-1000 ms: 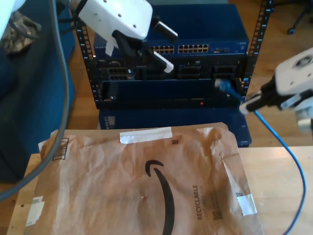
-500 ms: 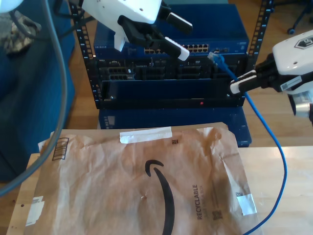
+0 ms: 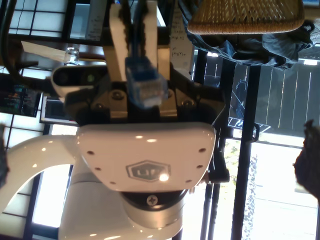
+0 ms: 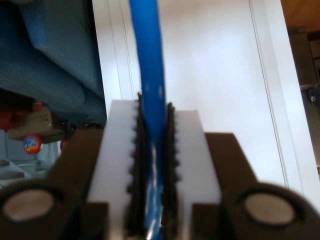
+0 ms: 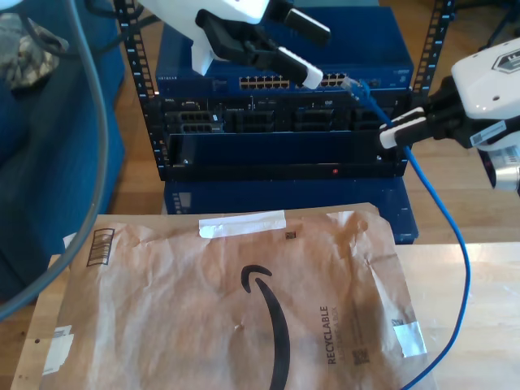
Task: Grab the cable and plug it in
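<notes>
The cable [image 5: 455, 236] is thin and bright blue. It rises from the table edge at the exterior view's right to its plug [image 5: 355, 84], which hangs in front of the rack's upper port row. My second gripper [image 5: 392, 130] is shut on the cable a little behind the plug. The second wrist view shows the cable [image 4: 148, 55] pinched between the white ribbed pads [image 4: 117, 150]. My first gripper [image 5: 322, 58] stands open near the exterior view's top centre, apart from the plug. Its wrist view faces the plug [image 3: 145, 82] head-on, with the white arm [image 3: 145, 165] behind it.
A blue rack of network gear [image 5: 284, 114] with rows of ports [image 5: 268, 82] stands behind the table. A large brown paper mailer [image 5: 244, 301] covers the wooden table [image 5: 479, 309]. A thick grey robot cable [image 5: 93, 162] hangs at the exterior view's left.
My second gripper has lifted the plug from the rack's lower right up to the upper port row. My first gripper has risen and shifted toward the exterior view's right, fingers still apart.
</notes>
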Available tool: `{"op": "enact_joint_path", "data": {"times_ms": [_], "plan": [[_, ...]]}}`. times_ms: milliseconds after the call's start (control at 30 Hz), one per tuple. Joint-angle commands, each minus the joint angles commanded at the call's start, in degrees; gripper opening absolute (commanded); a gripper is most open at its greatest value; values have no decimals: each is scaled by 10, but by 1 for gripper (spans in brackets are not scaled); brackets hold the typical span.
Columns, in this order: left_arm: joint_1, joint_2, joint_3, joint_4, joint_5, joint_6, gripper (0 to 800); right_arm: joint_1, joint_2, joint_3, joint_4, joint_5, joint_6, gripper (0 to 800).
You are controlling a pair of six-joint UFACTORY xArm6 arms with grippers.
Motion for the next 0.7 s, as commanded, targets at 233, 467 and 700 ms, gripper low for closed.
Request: {"op": "enact_joint_path", "data": {"times_ms": [233,467,700], "plan": [[0,0,0,1,1,0,780,4,2,-19,4,-1,1,9],[0,-1,1,0,2,1,780,5,20,-40,47,-3,-1,10],[0,-1,-2,0,20,0,780,7,34,-46,46,-3,-2,9]]}}
